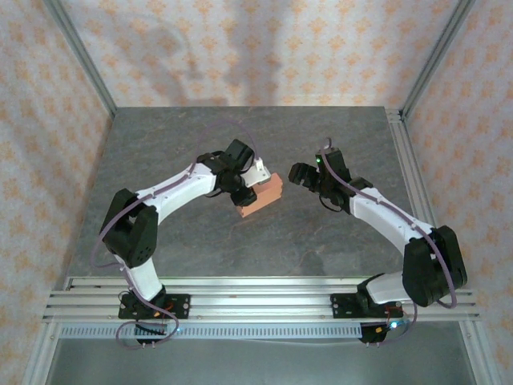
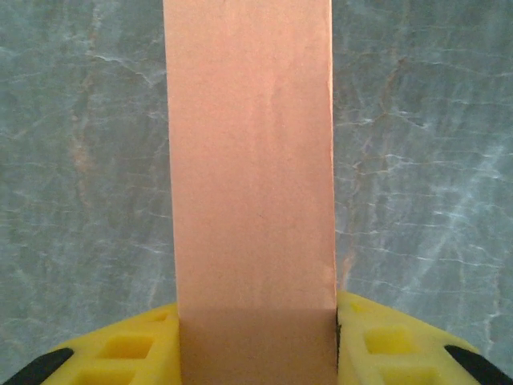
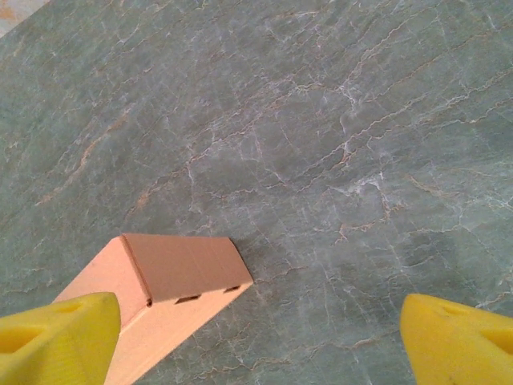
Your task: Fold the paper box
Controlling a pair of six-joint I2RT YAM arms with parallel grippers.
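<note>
Box (image 1: 260, 195) sits pinched in the left end effector (image 1: 245, 192) over mid-tabletop (image 1: 240, 136). Its long axis runs diagonally toward the right end effector (image 1: 299, 175), which hangs just beside its far end with fingers spread wide. Any reach by the right arm would run along that axis, I judge. Right wrist view gives the closed end face with two small slots; left wrist view gives the plain broad face clamped between yellow pads (image 2: 120, 349).

Bright, even, diffuse light. Faint, soft shadows lie on the wallpapered back wall (image 1: 184, 60) and the worktop (image 1: 280, 233). Close up, the paper box (image 2: 250, 176) looks slightly soft and is shaded at its base.
</note>
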